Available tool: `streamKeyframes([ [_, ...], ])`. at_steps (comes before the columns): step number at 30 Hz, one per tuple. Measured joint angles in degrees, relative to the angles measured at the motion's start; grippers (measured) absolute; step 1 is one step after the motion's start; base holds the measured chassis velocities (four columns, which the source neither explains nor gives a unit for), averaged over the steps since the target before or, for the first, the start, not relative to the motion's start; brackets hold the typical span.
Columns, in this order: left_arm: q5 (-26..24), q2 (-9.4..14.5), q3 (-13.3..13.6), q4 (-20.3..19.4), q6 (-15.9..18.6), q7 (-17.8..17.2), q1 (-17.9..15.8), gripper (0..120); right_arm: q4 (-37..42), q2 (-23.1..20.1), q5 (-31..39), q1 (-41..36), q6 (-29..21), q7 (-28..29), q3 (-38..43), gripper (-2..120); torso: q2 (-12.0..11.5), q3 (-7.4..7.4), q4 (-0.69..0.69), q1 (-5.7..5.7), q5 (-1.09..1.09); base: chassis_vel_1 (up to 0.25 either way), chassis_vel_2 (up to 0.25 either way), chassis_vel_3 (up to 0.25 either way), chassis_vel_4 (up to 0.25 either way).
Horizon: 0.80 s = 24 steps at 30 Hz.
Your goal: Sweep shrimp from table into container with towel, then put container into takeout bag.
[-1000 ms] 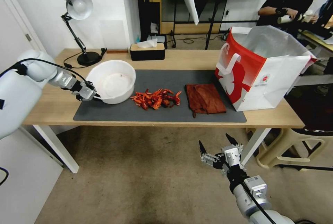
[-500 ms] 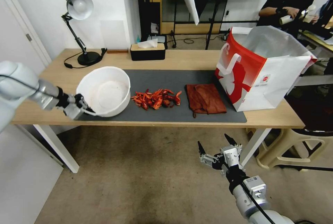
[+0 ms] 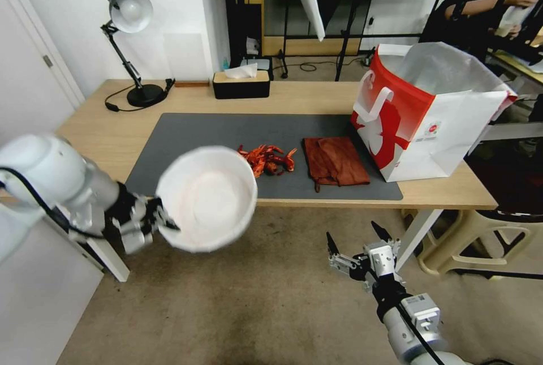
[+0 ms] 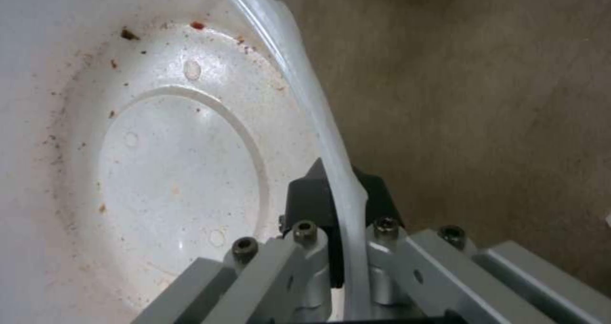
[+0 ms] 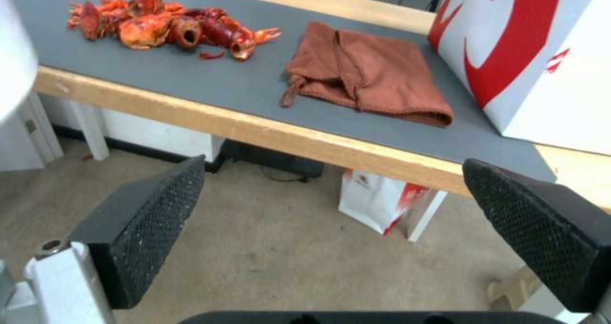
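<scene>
Half the shrimp heap behind the left claw's container

My left gripper pinches the rim of the white container and holds it off the near edge of the table, above the floor — its open mouth tilted toward me. On the grey mat lie the shrimp, then the towel to their right, then the takeout bag. My right gripper hangs low, fingers spread — below the table's near edge.
</scene>
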Motion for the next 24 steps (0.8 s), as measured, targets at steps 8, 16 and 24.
streamKeyframes([
  [8,4.08,-2.88,2.53,-0.56,-0.74,3.41,3.09,0,0.42,0.46,-0.13,-0.10,0.04,-0.02,0.18,100,0.00,0.00,0.02,0.00,0.00,0.000,0.000,0.000,0.000],
  [16,9.64,-7.63,6.51,8.42,-2.69,4.46,4.41,0,0.63,0.61,-0.13,-0.05,0.06,-0.03,0.27,100,0.00,0.00,0.02,0.00,-0.01,0.000,0.000,0.000,0.000],
  [24,16.30,-12.53,8.82,15.18,-2.54,-1.10,2.16,0,0.77,0.13,0.82,0.60,-0.47,-0.02,0.39,100,0.00,0.00,0.02,0.00,0.00,0.000,0.000,0.000,0.000],
])
